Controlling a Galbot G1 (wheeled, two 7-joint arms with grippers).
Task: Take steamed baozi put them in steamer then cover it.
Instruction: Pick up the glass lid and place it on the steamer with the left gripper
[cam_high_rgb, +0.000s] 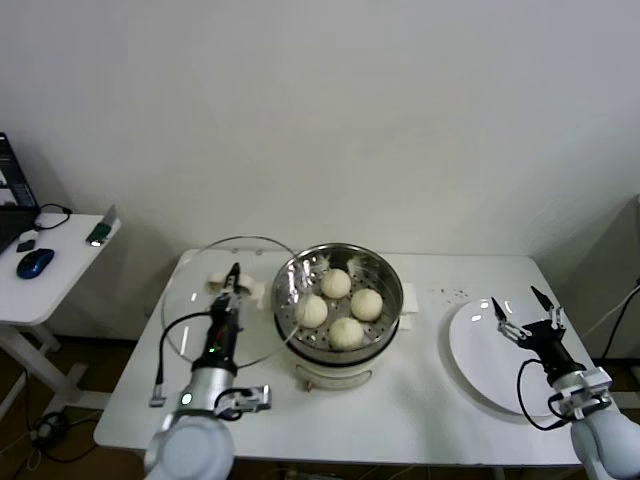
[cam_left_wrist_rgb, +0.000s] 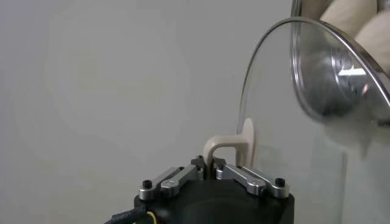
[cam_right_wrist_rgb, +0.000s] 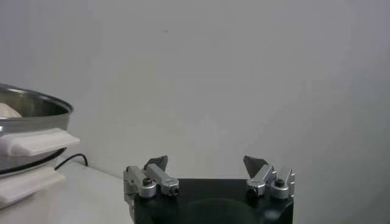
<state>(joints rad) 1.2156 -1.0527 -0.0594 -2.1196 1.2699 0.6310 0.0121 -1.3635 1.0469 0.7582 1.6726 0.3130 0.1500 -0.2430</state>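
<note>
All four steamed baozi (cam_high_rgb: 339, 307) sit in the steamer (cam_high_rgb: 385, 272) mid-counter. The left gripper (cam_high_rgb: 232, 279) has its jaws clamped on the handle (cam_left_wrist_rgb: 226, 146) of the glass cover (cam_high_rgb: 200, 300), tilted up at the steamer's 9 o'clock. I'd swing it over level, center the rim, then lower gently. The right gripper (cam_high_rgb: 522, 306) idles wide open, holding nothing, over the plate (cam_high_rgb: 470, 355) at 3 o'clock.

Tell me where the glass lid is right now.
In the head view the cover is held up on the robot's left of the steamer, its rim overlapping the basket's edge, with the left gripper shut on its white handle.
</note>
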